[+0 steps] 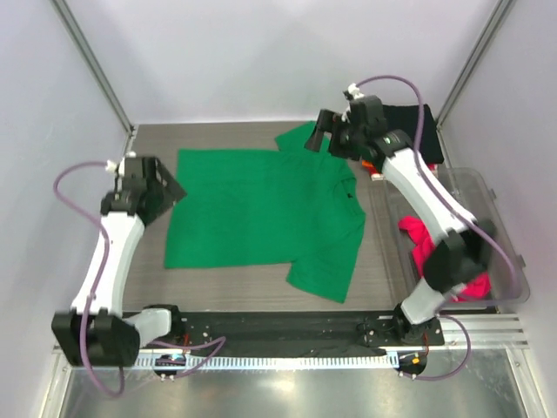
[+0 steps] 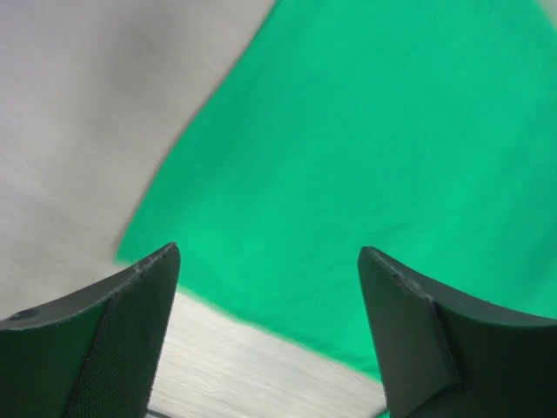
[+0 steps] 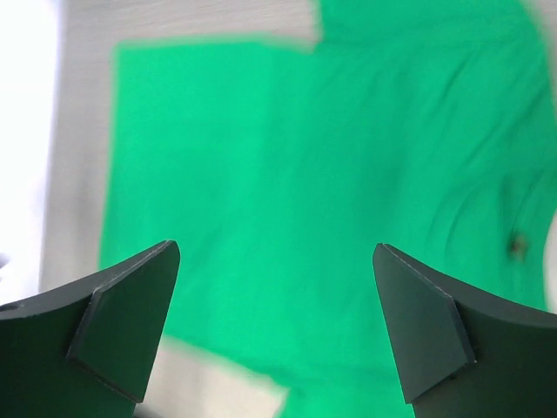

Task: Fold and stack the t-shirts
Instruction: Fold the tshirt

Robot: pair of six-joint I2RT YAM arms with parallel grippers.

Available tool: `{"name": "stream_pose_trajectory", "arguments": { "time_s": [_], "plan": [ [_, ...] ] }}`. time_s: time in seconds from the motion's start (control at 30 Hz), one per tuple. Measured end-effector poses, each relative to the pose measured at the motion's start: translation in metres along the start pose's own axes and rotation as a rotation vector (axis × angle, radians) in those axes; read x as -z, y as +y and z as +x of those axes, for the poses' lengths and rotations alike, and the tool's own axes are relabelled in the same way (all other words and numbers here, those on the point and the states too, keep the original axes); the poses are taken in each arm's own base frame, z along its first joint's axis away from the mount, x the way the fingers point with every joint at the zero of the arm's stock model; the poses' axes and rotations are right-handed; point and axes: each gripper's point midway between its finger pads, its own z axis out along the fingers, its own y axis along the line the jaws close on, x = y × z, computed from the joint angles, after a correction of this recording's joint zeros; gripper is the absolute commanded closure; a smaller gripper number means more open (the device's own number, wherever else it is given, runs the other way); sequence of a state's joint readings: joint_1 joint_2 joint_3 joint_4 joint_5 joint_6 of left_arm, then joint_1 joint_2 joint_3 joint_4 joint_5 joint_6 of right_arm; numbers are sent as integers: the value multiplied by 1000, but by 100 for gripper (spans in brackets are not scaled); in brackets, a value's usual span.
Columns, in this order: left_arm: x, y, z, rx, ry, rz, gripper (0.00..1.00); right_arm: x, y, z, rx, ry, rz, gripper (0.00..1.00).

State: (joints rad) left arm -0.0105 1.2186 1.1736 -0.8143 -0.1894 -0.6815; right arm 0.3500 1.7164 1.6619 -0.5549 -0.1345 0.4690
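A bright green t-shirt (image 1: 261,209) lies spread flat on the table, its hem to the left and its sleeves at the far and near right. It fills the left wrist view (image 2: 374,148) and the right wrist view (image 3: 331,192). My left gripper (image 1: 174,187) is open and empty, well above the shirt's left edge. My right gripper (image 1: 313,138) is open and empty, above the far sleeve. A black t-shirt (image 1: 418,131) lies at the far right behind the right arm. A magenta-pink t-shirt (image 1: 431,252) lies in the bin.
A clear plastic bin (image 1: 496,226) stands at the right of the table. White enclosure walls (image 1: 261,52) close in the back and sides. The arm bases sit on a black rail (image 1: 287,326) at the near edge.
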Motion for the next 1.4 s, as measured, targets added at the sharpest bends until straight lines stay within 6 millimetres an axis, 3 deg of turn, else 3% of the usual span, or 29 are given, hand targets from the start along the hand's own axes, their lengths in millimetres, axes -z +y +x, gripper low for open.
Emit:
{"name": "stream_pose_trajectory", "arguments": {
  "time_s": [0.1,0.17,0.27,0.43,0.57,0.7,0.93,1.2,1.37,1.4],
  "plan": [
    [1,42,48,65,23,-56,19,62,23,37,38,-34,-64,0],
    [-9,70,81,123,59,-118,20,90,21,80,32,4,-93,1],
    [-17,100,117,197,90,-189,24,105,-14,141,-24,87,-48,1],
    [-26,118,138,286,66,-233,26,133,-68,236,-150,230,52,1],
    [-40,125,141,332,49,-272,31,155,-69,244,-209,179,21,2],
    [-55,130,142,362,49,-319,35,151,-79,260,-245,222,61,3],
    [-71,129,138,382,35,-334,50,146,-103,296,-275,321,158,3],
    [-77,128,135,388,18,-332,78,139,-115,313,-292,372,220,5],
    [-77,128,134,386,14,-332,100,134,-118,336,-279,433,256,12],
    [-77,128,134,387,13,-331,100,132,-116,342,-270,448,258,16]
  ]
}}
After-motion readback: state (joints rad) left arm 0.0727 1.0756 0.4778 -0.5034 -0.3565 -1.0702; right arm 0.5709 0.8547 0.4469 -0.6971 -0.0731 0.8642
